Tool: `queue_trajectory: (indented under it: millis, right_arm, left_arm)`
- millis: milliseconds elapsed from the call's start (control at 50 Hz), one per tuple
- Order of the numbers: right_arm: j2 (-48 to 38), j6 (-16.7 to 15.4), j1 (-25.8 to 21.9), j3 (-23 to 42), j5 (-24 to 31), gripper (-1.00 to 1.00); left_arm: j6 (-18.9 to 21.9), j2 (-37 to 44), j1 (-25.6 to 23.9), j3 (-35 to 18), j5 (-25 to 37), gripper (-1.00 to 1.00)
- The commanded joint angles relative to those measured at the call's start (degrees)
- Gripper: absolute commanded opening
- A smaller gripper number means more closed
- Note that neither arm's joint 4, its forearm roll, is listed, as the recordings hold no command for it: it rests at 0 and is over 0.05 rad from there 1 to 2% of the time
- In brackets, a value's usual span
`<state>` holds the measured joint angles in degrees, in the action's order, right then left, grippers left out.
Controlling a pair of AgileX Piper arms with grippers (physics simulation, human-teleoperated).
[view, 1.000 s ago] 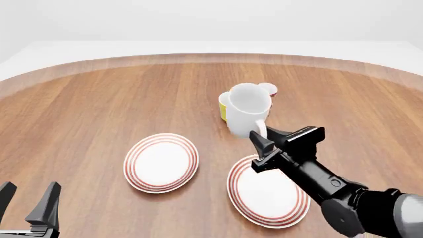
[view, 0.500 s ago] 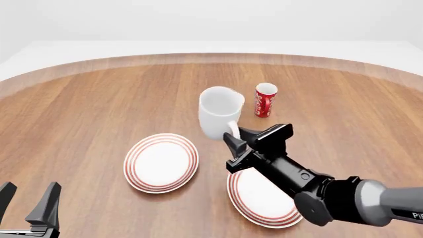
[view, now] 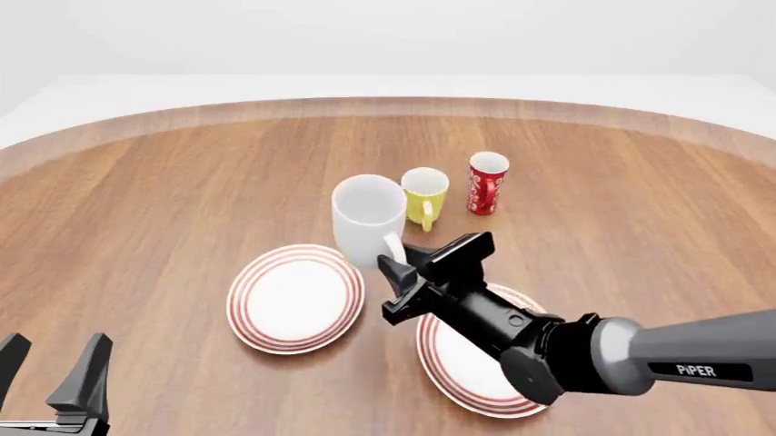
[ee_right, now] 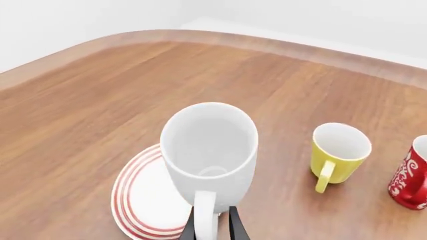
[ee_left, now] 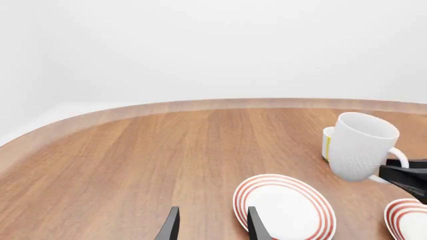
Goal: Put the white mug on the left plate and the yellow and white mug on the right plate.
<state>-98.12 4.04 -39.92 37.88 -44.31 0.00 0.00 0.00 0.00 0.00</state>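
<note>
White mug [view: 367,220] carried leftward, clamped by handle in right gripper [view: 391,289], nearing left plate [view: 296,297]; left gripper [view: 51,363] idle, spread.

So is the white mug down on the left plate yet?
Not yet. The right gripper holds the white mug upright by its handle, above the table beside the left plate, as the left wrist view shows.

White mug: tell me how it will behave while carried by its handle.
The white mug looks like rigid ceramic, so it probably won't flex. The right claw pinches only its loop handle, so the tall body may swing or tilt. Its glossy surface could slip; a drop might chip it.
</note>
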Motion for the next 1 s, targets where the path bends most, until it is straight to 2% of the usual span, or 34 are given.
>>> queue_trajectory:
  millis: [20,360,1000]
  right_arm:
    - [-2.50,1.10,-2.03,2.67,0.58,-1.00]
    - [-4.73,0.96,-5.15,7.15,3.22,-1.00]
    - [-11.33,2.96,-9.86,12.31,3.62,-1.00]
  left_arm:
    - [0.00,0.00,0.00,0.00,0.00,1.00]
    - [0.00,0.00,0.00,0.00,0.00,1.00]
    - [0.00,0.00,0.00,0.00,0.00,1.00]
